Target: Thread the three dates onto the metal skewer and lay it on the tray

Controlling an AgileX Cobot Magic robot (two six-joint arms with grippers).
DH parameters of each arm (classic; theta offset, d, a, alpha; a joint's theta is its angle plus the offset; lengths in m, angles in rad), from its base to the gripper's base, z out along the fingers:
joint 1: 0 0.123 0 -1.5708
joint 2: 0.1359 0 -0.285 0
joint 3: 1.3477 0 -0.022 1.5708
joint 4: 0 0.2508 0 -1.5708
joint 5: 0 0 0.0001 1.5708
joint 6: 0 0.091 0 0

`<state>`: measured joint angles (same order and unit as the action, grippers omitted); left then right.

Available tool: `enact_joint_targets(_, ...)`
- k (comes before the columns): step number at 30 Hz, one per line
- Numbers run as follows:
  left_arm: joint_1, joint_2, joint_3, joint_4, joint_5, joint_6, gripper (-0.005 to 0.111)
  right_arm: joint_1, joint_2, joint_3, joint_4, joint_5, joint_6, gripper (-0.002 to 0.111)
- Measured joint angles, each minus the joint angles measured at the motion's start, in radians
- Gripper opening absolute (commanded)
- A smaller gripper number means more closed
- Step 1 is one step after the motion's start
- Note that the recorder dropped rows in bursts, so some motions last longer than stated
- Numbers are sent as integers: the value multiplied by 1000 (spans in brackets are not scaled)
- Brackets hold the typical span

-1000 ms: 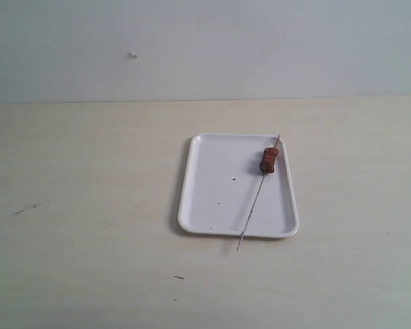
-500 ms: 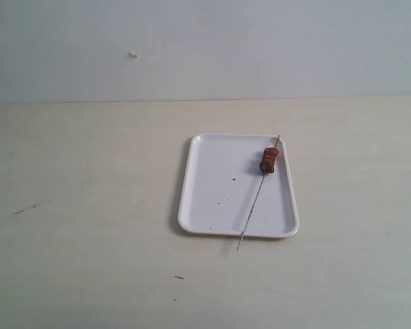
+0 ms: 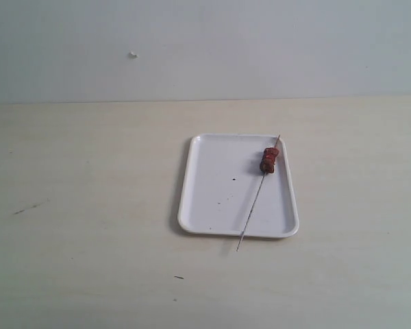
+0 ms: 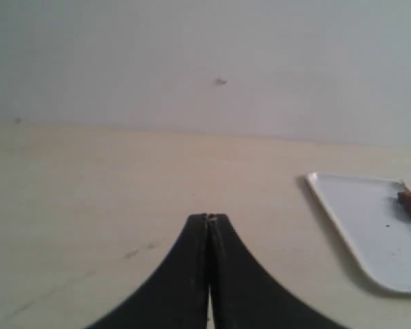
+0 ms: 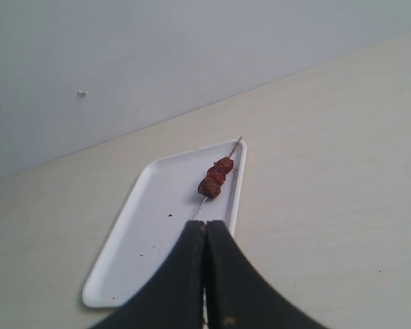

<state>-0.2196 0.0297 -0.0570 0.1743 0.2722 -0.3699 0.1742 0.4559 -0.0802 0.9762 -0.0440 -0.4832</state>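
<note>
The white tray (image 3: 226,188) lies on the table right of centre. Across its right side rests the thin metal skewer (image 3: 253,204), its near tip poking past the tray's front rim. The three dates (image 3: 268,160) are bunched together on the skewer near its far end. The right wrist view shows the same tray (image 5: 147,233), skewer (image 5: 201,206) and dates (image 5: 215,177) beyond my right gripper (image 5: 205,223), which is shut and empty. My left gripper (image 4: 209,217) is shut with nothing in it, well to the side of the tray (image 4: 366,226); one date (image 4: 410,202) shows at that picture's edge.
A pale wooden table (image 3: 89,205) runs back to a plain grey-white wall (image 3: 205,48) with a small mark (image 3: 132,55). A few faint dark scuffs (image 3: 27,207) lie on the table left of the tray. Neither arm shows in the exterior view.
</note>
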Motion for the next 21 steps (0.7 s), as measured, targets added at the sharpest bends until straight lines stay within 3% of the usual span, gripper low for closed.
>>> enact_joint_targets(2, 0, 0, 12, 93, 58, -134, 0, 0, 0, 0, 0, 0, 0, 0)
enact_joint_targets(5, 0, 0, 22, 140, 98, -203, 0, 0, 0, 0, 0, 0, 0, 0)
enact_joint_targets(21, 0, 0, 26, 157, 104, -231, 0, 0, 0, 0, 0, 0, 0, 0)
